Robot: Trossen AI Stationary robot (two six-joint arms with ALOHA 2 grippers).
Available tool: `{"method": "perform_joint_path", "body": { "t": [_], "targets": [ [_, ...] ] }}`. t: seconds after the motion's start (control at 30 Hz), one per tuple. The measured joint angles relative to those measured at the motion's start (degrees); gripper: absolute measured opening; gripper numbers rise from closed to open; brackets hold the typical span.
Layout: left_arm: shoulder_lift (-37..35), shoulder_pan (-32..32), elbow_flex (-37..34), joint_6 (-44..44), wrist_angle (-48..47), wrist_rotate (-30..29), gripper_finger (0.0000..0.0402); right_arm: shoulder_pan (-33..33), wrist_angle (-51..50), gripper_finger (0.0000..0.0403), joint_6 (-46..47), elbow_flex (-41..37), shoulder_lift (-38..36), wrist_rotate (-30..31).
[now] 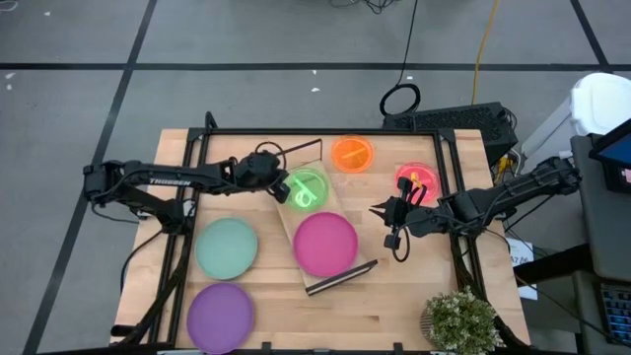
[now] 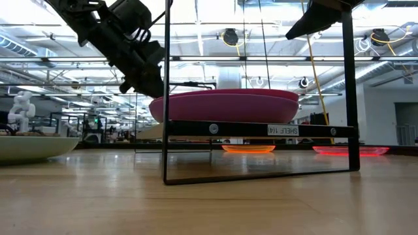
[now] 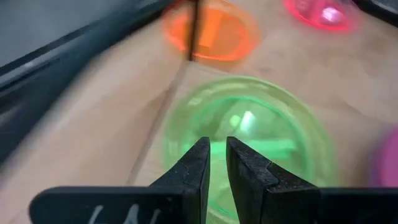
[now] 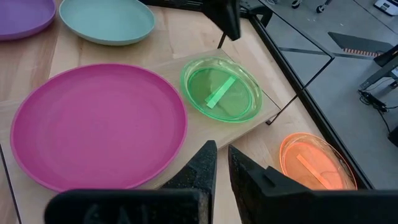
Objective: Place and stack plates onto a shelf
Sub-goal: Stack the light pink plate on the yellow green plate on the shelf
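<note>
- Wooden tabletop (image 1: 414, 286) carries the shelf (image 1: 340, 202), set at an angle, with the magenta plate (image 1: 325, 243) and green plate (image 1: 307, 189) on its board.
- Left gripper (image 1: 279, 185): fingers narrow, nothing held, hovering at the green plate's rim; plate lies directly ahead and below.
- Right gripper (image 1: 379, 210): fingers narrow, empty, beside the shelf.
- Orange plate (image 1: 352, 154) and pink plate (image 1: 415, 179) lie closest to the right gripper; judged its next pick.
- Teal plate (image 1: 227, 247) and purple plate (image 1: 219, 314) lie farthest, on the left arm's side.

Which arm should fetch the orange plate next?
Right, probably. The right gripper hovers beside the shelf, not far from the orange plate, its fingers nearly shut and empty. The left gripper is over the green plate on the shelf.
</note>
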Motion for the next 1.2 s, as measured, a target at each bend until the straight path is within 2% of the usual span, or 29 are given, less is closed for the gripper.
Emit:
{"method": "perform_joint_path", "body": {
  "t": [0.13,0.33,0.6,0.87,1.03,1.2],
  "targets": [
    [-0.2,-2.1,0.0,2.4,0.0,4.3,0.0058,0.0,0.0,0.0027,0.1,0.0,0.0,0.0],
    [-2.2,-6.2,0.0,4.0,-1.2,7.7,0.0058,-0.6,-0.6,0.0027,5.6,0.0,0.0,0.3],
    [-8.6,-9.7,0.0,7.4,-2.2,7.4,0.0058,-4.3,-3.9,0.0027,10.6,-0.1,1.1,0.2],
    [-17.1,-9.9,0.0,8.3,-11.4,6.8,0.0058,-6.3,-4.4,0.0027,10.6,-0.1,5.5,-1.4],
    [-22.8,-11.5,0.0,9.0,-15.2,6.6,0.0058,-9.5,-10.2,0.0027,16.1,-0.1,8.1,-1.5],
    [-25.3,-13.7,0.0,10.9,-15.8,6.6,0.0058,-14.5,-20.7,0.0027,25.3,-0.1,10.2,-3.0]
  ]
}}
